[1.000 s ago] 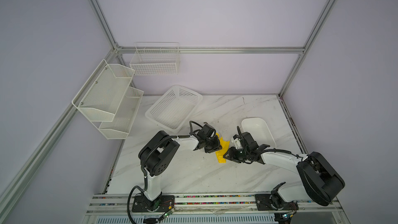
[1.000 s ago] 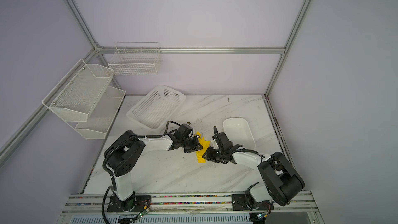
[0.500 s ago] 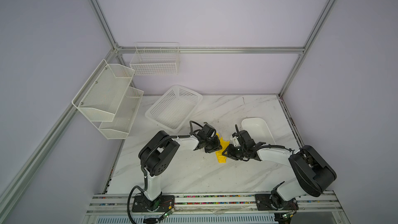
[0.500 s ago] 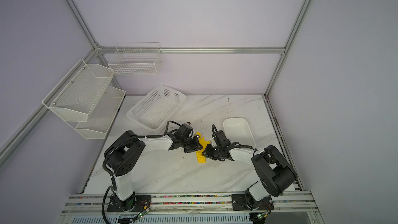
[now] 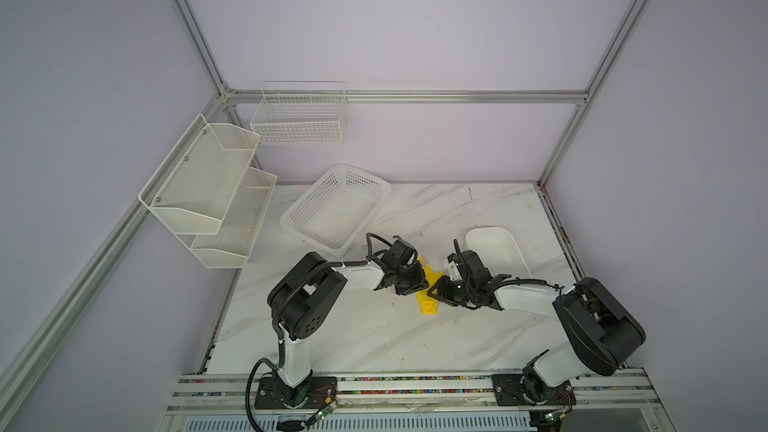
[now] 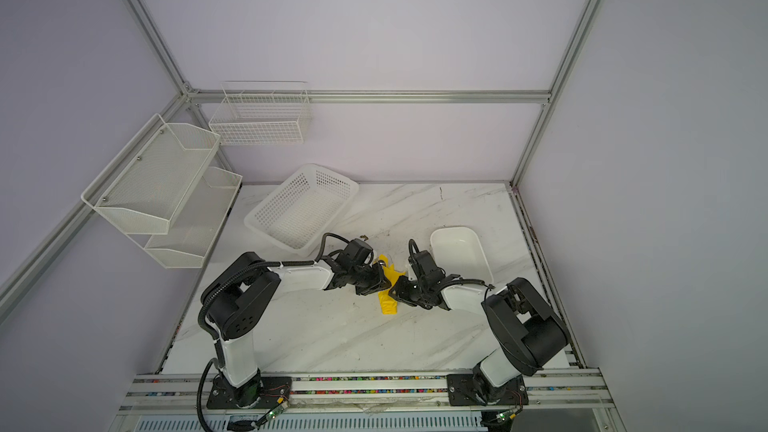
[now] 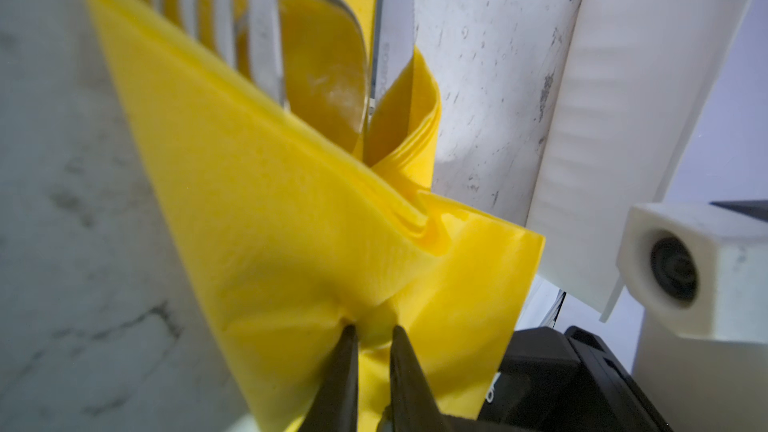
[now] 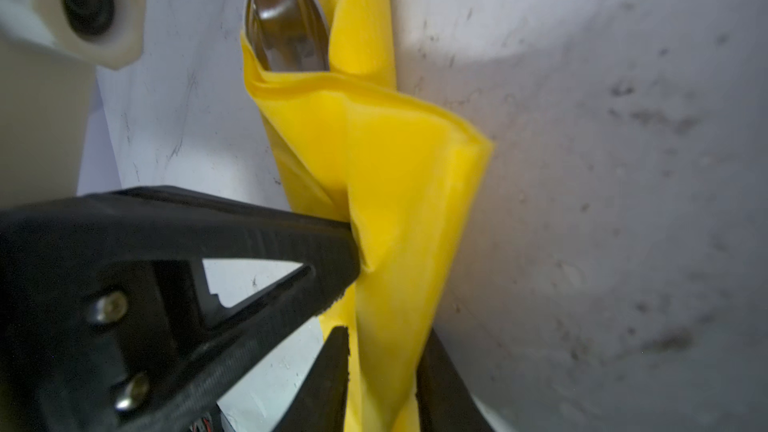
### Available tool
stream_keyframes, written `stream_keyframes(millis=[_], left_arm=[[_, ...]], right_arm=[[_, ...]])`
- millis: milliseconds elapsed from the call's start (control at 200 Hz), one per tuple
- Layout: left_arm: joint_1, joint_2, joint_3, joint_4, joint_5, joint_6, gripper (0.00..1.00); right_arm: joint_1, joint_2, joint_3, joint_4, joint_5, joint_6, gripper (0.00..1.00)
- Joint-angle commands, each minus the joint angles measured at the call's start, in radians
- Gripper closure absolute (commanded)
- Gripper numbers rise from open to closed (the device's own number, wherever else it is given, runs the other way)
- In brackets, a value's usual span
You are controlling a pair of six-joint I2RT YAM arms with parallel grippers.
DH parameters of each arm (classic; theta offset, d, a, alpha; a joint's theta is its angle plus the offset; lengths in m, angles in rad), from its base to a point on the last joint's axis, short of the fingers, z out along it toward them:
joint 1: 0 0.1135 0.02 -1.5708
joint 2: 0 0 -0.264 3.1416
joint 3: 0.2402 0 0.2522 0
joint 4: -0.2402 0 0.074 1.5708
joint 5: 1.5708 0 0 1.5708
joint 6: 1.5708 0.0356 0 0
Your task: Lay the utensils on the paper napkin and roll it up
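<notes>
While the left gripper (image 7: 372,332) pinches a small fold of the paper napkin (image 7: 270,222) between its two nearly closed fingertips, the right gripper (image 8: 384,367) grips the same sheet, with one finger against each side of the yellow roll. There is one napkin, wrapped loosely around the utensils. It lies on the marble table (image 5: 374,334) directly between the two grippers, which face each other tip to tip in both top views.

Three utensils stick out of the open end beyond the left fingertips: one fork (image 7: 224,14), one spoon (image 7: 324,60) and one knife (image 7: 395,27), side by side. The right wrist view shows only the spoon bowl clearly. There, one finger (image 8: 249,234) of the left gripper presses the roll just ahead of the right gripper's own two.

One white tray (image 5: 486,228) sits just behind the right gripper. One perforated basket (image 5: 332,214) sits behind the left.
</notes>
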Motion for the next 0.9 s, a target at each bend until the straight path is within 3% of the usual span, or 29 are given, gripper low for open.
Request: stream_keyframes(millis=[0,280,490,895], left_arm=[[-0.008,-0.006,0.065,0.005,0.004,0.000,0.83],[-0.005,-0.080,0.019,0.058,0.023,0.009,0.72],[0.012,-0.178,-0.024,-0.040,-0.085,0.040,0.55],[0.050,-0.161,-0.059,-0.072,-0.088,0.023,0.54]], right_arm=[[-0.008,0.020,-0.027,0.016,0.021,0.005,0.75],[-0.035,0.032,-0.041,0.014,-0.001,-0.021,0.85],[-0.046,0.038,-0.033,0.017,-0.021,-0.043,0.85],[-0.048,0.049,-0.024,0.024,-0.047,-0.042,0.85]])
